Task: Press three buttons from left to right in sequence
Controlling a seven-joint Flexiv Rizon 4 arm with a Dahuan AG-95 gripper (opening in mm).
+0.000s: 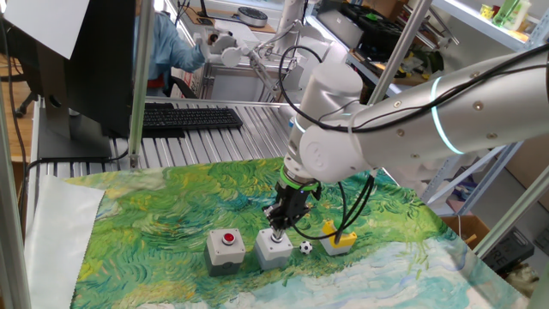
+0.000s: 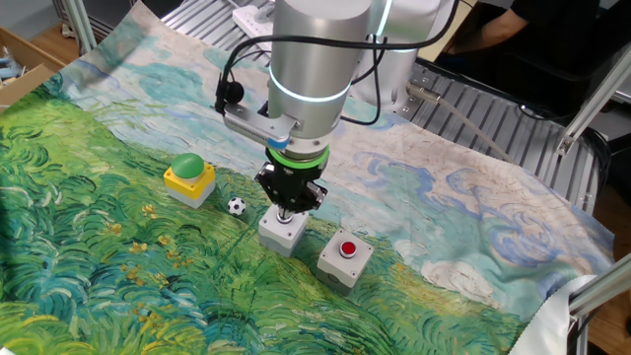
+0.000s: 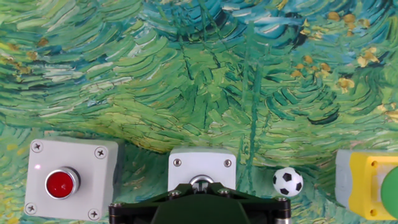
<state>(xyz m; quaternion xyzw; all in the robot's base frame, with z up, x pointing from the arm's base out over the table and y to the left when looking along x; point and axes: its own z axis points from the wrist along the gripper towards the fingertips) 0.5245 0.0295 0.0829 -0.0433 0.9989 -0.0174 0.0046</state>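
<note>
Three button boxes stand in a row on the painted cloth. The grey box with the red button (image 1: pixel 226 249) (image 2: pixel 345 258) (image 3: pixel 68 180) is at the left in the hand view. The middle grey box (image 1: pixel 273 251) (image 2: pixel 279 237) (image 3: pixel 186 163) sits under my gripper (image 1: pixel 276 230) (image 2: pixel 286 215) (image 3: pixel 200 185). The fingertips are together and rest on top of its button, so only the button's metal ring shows. The yellow box with the green button (image 1: pixel 339 242) (image 2: pixel 189 179) (image 3: pixel 367 186) is at the right in the hand view.
A tiny soccer-patterned ball (image 1: pixel 306 247) (image 2: pixel 236 206) (image 3: pixel 288 182) lies between the middle box and the yellow box. A keyboard (image 1: pixel 189 118) and a monitor (image 1: pixel 86 51) stand behind the cloth. Metal frame posts (image 1: pixel 137 81) rise at the table's sides.
</note>
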